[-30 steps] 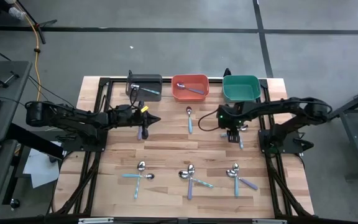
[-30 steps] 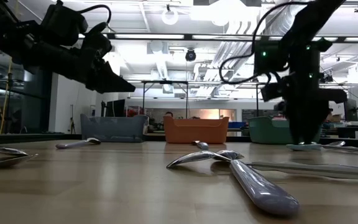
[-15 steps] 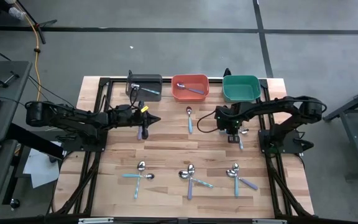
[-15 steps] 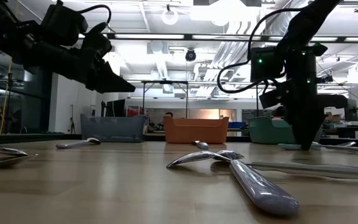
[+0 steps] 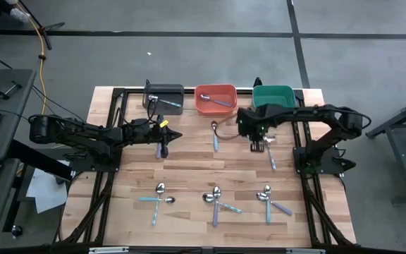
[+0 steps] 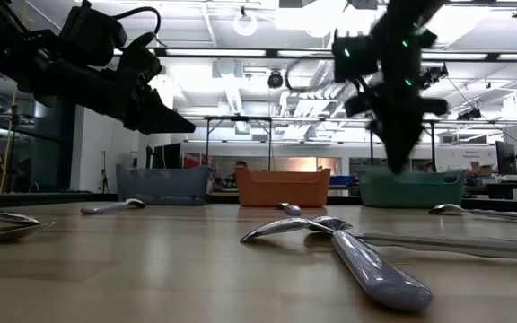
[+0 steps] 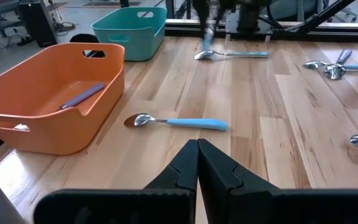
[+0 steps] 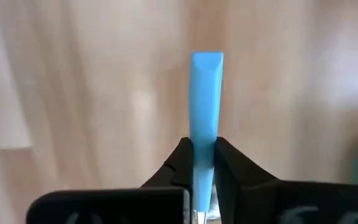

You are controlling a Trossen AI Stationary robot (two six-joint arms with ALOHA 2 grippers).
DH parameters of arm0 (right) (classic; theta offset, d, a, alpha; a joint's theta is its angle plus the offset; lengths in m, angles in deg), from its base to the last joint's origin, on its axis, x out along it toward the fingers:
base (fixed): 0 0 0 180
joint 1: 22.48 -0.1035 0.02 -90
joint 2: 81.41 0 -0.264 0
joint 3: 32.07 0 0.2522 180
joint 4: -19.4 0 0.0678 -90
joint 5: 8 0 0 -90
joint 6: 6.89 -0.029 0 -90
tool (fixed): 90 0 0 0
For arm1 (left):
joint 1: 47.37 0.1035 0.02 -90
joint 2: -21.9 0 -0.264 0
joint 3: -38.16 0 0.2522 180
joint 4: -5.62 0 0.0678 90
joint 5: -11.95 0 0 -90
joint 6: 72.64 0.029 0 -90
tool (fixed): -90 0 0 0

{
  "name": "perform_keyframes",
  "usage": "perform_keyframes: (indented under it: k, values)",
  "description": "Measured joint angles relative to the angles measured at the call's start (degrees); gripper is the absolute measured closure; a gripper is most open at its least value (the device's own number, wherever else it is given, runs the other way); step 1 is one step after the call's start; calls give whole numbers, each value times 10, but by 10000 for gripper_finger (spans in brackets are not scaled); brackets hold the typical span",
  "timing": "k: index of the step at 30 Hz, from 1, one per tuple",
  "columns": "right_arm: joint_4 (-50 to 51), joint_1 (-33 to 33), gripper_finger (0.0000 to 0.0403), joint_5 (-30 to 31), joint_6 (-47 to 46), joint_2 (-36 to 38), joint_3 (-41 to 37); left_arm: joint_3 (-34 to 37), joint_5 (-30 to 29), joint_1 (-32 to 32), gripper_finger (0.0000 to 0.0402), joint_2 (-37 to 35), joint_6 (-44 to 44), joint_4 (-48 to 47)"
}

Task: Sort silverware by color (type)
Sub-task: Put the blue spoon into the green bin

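Right hand [image 8: 197, 163] clamps a blue-handled spoon [image 8: 206, 93], lifted above the tabletop [image 5: 189, 173] near the teal bin [image 5: 272, 99]. Left hand [image 7: 197, 163] closed, empty, beside the grey bin [image 5: 164, 97].

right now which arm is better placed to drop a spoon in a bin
Right: its tool is shut on a blue-handled metal spoon and hangs beside the teal plastic bin. The left tool is shut and empty.
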Motion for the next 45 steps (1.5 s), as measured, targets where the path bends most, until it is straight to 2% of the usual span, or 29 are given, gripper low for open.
perform_keyframes:
  k: [4, 8, 13, 18, 20, 27, 36, 45]
  values:
    - [57, 55, 387, 54, 37, 0, 86, 0, 0, 0, 401, 0, 1, -1]
    - [59, 155, 386, 82, 80, 1, 141, 0, 0, 0, 401, 0, -1, -2]
    - [11, 291, 386, 72, 124, 1, 129, 0, 0, 0, 401, 0, -1, -2]
    - [-64, 365, 385, 30, 166, -1, 89, 0, 0, 0, 401, 0, -1, -2]
    - [-78, 378, 385, 14, 181, -8, 77, 0, 0, 0, 401, 0, -1, -2]
    - [-108, 387, 385, 13, 217, -59, 58, 0, 0, 0, 401, 0, -3, -2]
    - [-134, 391, 385, 41, 214, -139, 58, 0, 0, 0, 401, 0, -6, -2]
    - [-151, 393, 380, 37, 207, -155, 58, 0, 0, 0, 401, 0, -1, -2]
